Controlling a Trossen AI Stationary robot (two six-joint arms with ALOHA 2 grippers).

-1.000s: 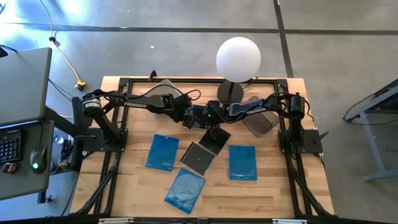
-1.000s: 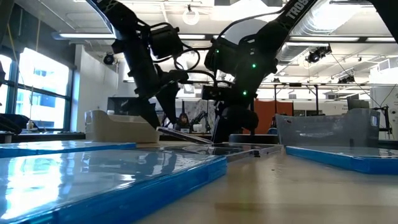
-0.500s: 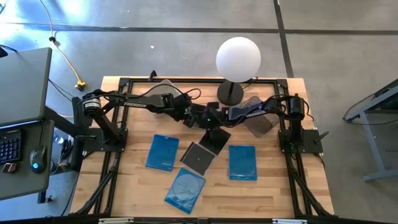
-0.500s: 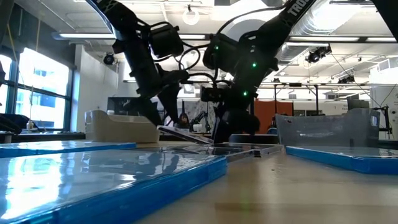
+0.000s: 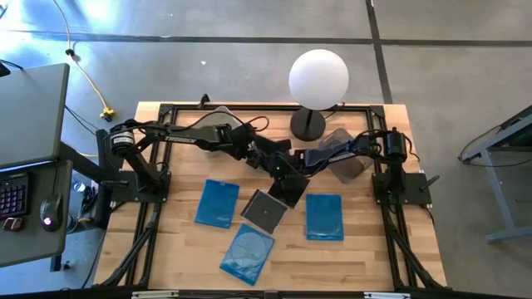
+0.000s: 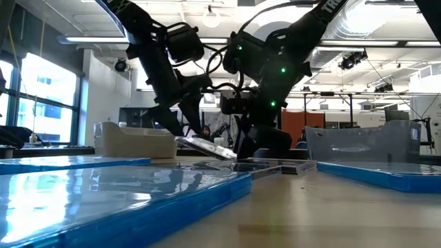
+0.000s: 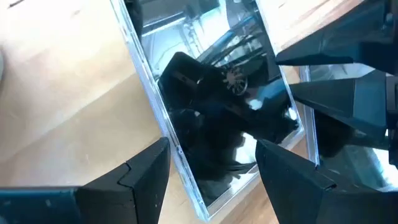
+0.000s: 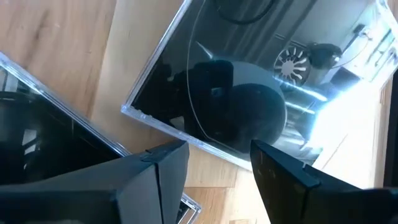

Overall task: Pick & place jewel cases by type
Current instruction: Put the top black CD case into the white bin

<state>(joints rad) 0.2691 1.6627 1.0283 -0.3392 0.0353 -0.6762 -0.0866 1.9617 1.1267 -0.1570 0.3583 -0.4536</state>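
Both grippers met over the middle of the wooden surface point(image 5: 366, 249). The left gripper point(image 5: 278, 166) had its jaws spread around a tilted black jewel case point(image 5: 288, 188), one edge raised off the surface. The right gripper point(image 5: 291, 169) hovered close beside it, jaws spread and holding nothing. A second black jewel case point(image 5: 264, 211) lay flat just beside, with three blue jewel cases point(image 5: 217, 203) point(image 5: 324, 217) point(image 5: 248, 252) spread around.
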